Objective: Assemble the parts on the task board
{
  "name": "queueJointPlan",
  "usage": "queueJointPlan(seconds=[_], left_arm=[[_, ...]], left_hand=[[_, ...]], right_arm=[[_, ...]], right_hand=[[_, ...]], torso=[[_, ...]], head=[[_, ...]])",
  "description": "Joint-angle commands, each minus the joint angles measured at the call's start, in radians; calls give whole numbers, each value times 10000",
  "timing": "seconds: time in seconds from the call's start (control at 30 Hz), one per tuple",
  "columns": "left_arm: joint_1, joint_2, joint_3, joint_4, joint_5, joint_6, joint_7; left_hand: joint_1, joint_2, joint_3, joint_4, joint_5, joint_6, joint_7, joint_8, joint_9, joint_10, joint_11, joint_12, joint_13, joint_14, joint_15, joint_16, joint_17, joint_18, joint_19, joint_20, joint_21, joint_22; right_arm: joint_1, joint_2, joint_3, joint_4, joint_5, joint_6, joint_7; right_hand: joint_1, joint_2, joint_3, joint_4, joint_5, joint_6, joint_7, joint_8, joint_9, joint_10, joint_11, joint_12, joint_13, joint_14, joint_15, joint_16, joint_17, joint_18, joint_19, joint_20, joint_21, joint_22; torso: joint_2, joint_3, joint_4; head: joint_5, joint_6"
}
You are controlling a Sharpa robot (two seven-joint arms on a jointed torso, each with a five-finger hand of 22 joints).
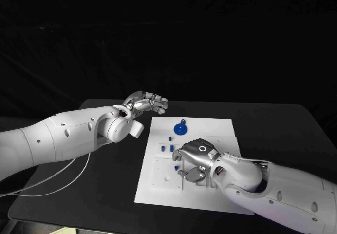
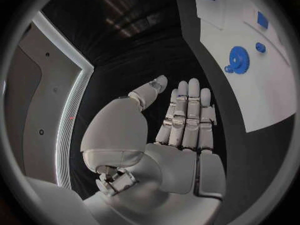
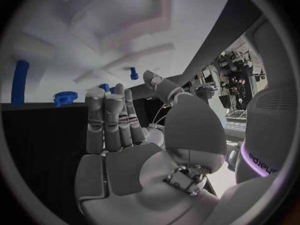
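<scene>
The white task board [image 1: 219,130] lies mid-table. A blue gear [image 1: 181,128] sits near its far edge, and small blue pegs [image 1: 167,146] lie near its left side. My right hand [image 1: 197,157] hovers over the board's middle, back up, fingers pointing down at the board, holding nothing. In the right wrist view its fingers [image 3: 111,120] are bent and apart from the thumb, with a blue gear [image 3: 65,98] and a long blue peg [image 3: 20,82] beyond them. My left hand [image 1: 146,103] is above the black table off the board's far left corner, its palm [image 2: 181,135] flat and empty.
Black table [image 1: 105,185] surrounds the board on all sides. A white cable [image 1: 63,175] trails from my left arm across the table's left part. The left wrist view shows the board's edge [image 2: 262,95] with the gear [image 2: 239,60] and a small peg [image 2: 260,47].
</scene>
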Motion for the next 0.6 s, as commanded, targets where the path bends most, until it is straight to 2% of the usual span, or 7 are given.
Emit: queueJointPlan(seconds=[0.03, 0.17, 0.2, 0.27, 0.33, 0.43, 0.6], left_arm=[[20, 21, 7, -10, 57, 134, 62], [19, 38, 6, -75, 57, 142, 66], [19, 40, 6, -83, 57, 138, 68], [19, 37, 6, -95, 57, 149, 66], [18, 52, 5, -135, 57, 160, 67], [17, 39, 5, -161, 57, 156, 68], [16, 70, 4, -230, 57, 168, 73]], left_hand=[[-53, -46, 1, 16, 35, -96, 8, 59, -11, -82, 3, -12, -10, 48, 42, -67, 19, -33, -35, 59, -56, 18], [-53, -45, 1, 17, 35, -96, 8, 60, -11, -83, 3, -11, -10, 49, 42, -69, 22, -33, -35, 60, -57, 19], [-53, -44, 1, 17, 35, -96, 8, 60, -11, -83, 3, -11, -10, 49, 42, -70, 23, -33, -36, 60, -58, 20], [-52, -44, 2, 17, 35, -95, 8, 61, -11, -83, 3, -11, -10, 50, 42, -71, 25, -33, -36, 60, -58, 21], [-51, -43, 2, 18, 35, -95, 8, 61, -11, -83, 3, -10, -10, 51, 42, -72, 28, -33, -36, 61, -59, 22], [-51, -42, 2, 18, 35, -95, 8, 62, -11, -83, 3, -9, -10, 52, 42, -74, 30, -33, -36, 61, -60, 23], [-52, -41, 2, 20, 35, -95, 9, 62, -11, -84, 4, -9, -10, 54, 43, -77, 36, -33, -37, 62, -62, 25]], right_arm=[[111, -245, 166, 203, 763, -153, 287], [323, -706, 478, 372, 1831, 413, 584], [391, -814, 514, 408, 2043, 568, 602], [573, -1060, 577, 469, 2514, 931, 799], [710, -1343, 615, 571, 2813, 1068, 1042], [810, -1632, 698, 709, 2805, 1262, 997], [1003, -1917, 708, 496, 2502, 1750, 846]], right_hand=[[150, 8, 176, 57, -130, 9, 62, 96, 19, 183, -42, 90, -27, 99, 6, 60, -18, 853, 77, 4, -24, 176], [282, 28, 325, 119, -141, 57, 42, 125, 21, 252, -63, 117, -52, 132, -9, 76, -35, 853, 121, 2, -6, 177], [331, 46, 360, 125, -117, 64, 40, 129, 21, 262, -70, 121, -58, 142, -19, 83, -36, 853, 135, -6, 0, 177], [358, 80, 369, 184, 46, 74, 39, 138, 19, 281, -74, 126, -75, 187, -19, 114, -37, 853, 189, -11, 27, 180], [375, 117, 308, 191, 175, 65, 43, 137, 15, 283, -84, 121, -98, 182, -32, 121, -42, 853, 203, -34, 42, 185], [422, 150, 230, 163, 334, 41, 53, 132, 9, 270, -84, 109, -129, 156, -33, 118, -52, 853, 190, -59, 39, 184], [370, 122, -59, 106, 552, -64, 91, 92, -17, 163, -40, 42, -209, 105, 9, 118, -70, 853, 124, -53, 25, 190]], torso=[[1, 5, 1], [-1, 2, -2], [-11, 1, -7], [-13, -3, -3], [-19, 2, -12], [-20, 6, -27], [-10, 8, -15]], head=[[-53, 53], [-109, 118], [-128, 131], [-146, 143], [-159, 165], [-161, 206], [-181, 259]])
